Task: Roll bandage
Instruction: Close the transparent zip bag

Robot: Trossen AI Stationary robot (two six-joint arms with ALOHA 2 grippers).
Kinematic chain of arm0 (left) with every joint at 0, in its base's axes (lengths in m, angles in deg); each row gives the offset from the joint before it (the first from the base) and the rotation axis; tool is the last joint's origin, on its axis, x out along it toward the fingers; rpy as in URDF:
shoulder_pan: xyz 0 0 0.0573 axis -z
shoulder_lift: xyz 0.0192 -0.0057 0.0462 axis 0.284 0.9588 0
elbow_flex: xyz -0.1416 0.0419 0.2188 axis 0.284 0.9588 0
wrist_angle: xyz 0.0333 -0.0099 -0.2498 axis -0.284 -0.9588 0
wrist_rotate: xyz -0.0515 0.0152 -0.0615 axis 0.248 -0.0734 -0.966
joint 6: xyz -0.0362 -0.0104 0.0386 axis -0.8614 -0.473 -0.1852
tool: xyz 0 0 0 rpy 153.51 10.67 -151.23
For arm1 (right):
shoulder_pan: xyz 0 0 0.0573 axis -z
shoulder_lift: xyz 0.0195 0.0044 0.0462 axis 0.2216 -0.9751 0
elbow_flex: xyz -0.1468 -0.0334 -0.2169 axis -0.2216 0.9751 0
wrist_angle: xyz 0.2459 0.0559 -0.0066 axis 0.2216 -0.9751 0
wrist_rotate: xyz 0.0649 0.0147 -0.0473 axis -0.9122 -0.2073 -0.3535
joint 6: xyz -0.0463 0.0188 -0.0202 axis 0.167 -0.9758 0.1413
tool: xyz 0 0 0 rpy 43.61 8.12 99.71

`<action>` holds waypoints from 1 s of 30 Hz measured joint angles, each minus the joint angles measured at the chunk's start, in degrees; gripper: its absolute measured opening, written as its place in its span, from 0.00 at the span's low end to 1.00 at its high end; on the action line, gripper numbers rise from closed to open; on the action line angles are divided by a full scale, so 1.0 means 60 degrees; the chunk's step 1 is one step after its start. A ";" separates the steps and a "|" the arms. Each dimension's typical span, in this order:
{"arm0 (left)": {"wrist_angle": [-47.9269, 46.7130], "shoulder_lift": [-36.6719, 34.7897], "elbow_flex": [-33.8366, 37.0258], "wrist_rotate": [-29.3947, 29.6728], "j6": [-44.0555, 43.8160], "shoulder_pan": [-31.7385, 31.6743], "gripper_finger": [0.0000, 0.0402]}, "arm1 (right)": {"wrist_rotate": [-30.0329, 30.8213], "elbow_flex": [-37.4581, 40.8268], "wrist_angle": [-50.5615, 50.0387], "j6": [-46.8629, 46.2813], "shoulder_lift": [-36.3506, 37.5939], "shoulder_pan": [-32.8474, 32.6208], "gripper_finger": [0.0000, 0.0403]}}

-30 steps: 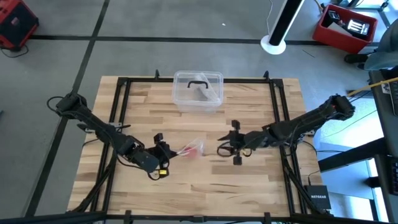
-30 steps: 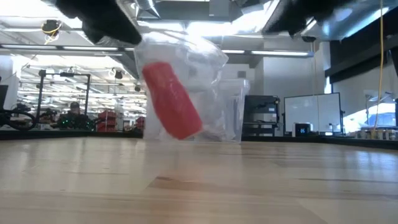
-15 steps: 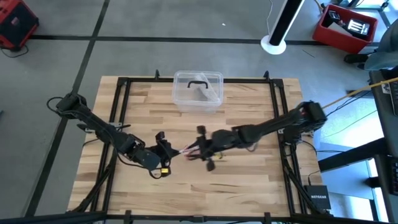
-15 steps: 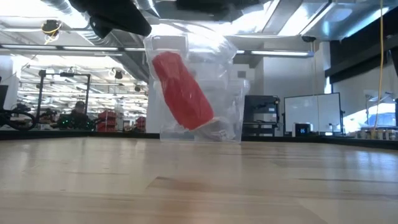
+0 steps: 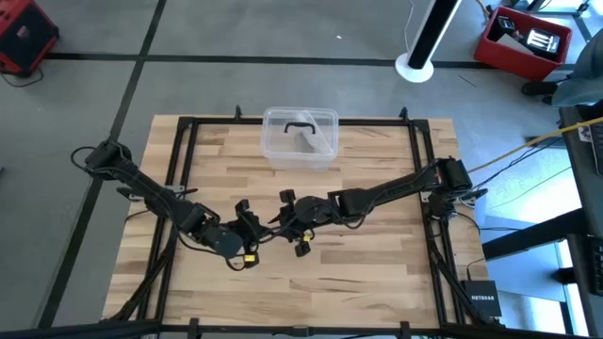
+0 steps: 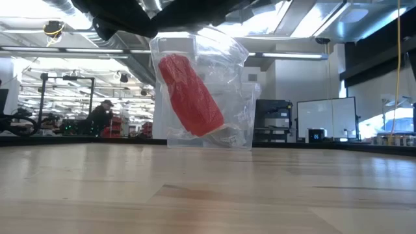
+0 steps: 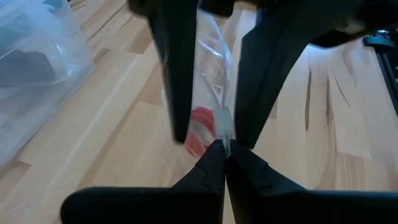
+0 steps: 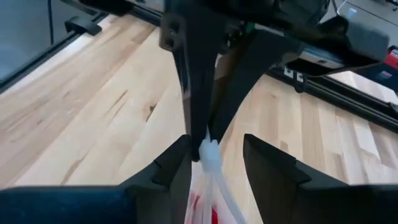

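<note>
Red bandage (image 6: pixel 190 95) roll inside clear bag (image 6: pixel 227 71), hanging tilted above wooden table (image 6: pixel 208 195); person (image 6: pixel 99 117) far behind.

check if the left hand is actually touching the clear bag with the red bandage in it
Touching. The left wrist view shows the left hand shut on the top edge of the clear bag, with the bandage hanging below inside it.

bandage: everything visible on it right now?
The bandage is a small red roll of soft-looking fabric, sealed inside a clear plastic bag. It hangs tilted above the table, touching no wood. The left gripper is shut on the bag's top edge; the right gripper straddles that same edge, jaws apart. In the high view both arms hide it.
</note>
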 joint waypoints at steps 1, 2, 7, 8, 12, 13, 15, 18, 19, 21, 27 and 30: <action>-0.0027 0.0000 0.0000 0.0001 0.0001 0.0027 0.00 | -0.0003 0.0004 0.0023 0.0016 -0.0024 -0.0009 0.36; -0.0021 0.0000 0.0000 0.0004 0.0012 0.0036 0.00 | -0.0009 0.0007 0.0028 0.0022 -0.0028 -0.0018 0.36; 0.0002 0.0000 0.0000 0.0003 0.0138 0.0049 0.00 | -0.0078 0.0004 -0.0010 -0.0071 -0.0081 -0.0022 0.36; 0.0007 0.0000 0.0000 0.0002 0.0138 0.0053 0.00 | -0.0078 0.0004 0.0013 -0.0127 -0.0127 -0.0012 0.36; 0.0003 0.0000 0.0000 0.0004 0.0128 0.0071 0.00 | -0.0244 0.0007 0.0174 -0.0189 -0.0180 0.0043 0.36; -0.0003 0.0000 0.0000 0.0004 0.0135 0.0071 0.00 | -0.0339 0.0007 0.0287 -0.0189 -0.0226 0.0046 0.36; -0.0004 0.0000 0.0000 0.0004 0.0153 0.0071 0.00 | -0.0361 0.0009 0.0389 -0.0189 -0.0293 0.0050 0.36; 0.0020 0.0000 0.0000 0.0004 0.0160 0.0071 0.00 | -0.0425 0.0011 0.0547 -0.0189 -0.0436 0.0040 0.36; 0.0010 0.0000 0.0000 0.0004 0.0160 0.0071 0.00 | -0.0432 0.0015 0.0500 -0.0189 -0.0436 0.0036 0.36; 0.0015 0.0000 0.0000 0.0004 0.0160 0.0071 0.00 | -0.0443 0.0018 0.0515 -0.0189 -0.0436 0.0036 0.36; -0.0006 0.0000 0.0000 0.0004 0.0163 0.0071 0.00 | -0.0435 0.0018 0.0511 -0.0233 -0.0436 0.0036 0.36; 0.0004 0.0000 0.0000 0.0004 0.0164 0.0071 0.00 | -0.0433 0.0018 0.0496 -0.0233 -0.0436 0.0036 0.36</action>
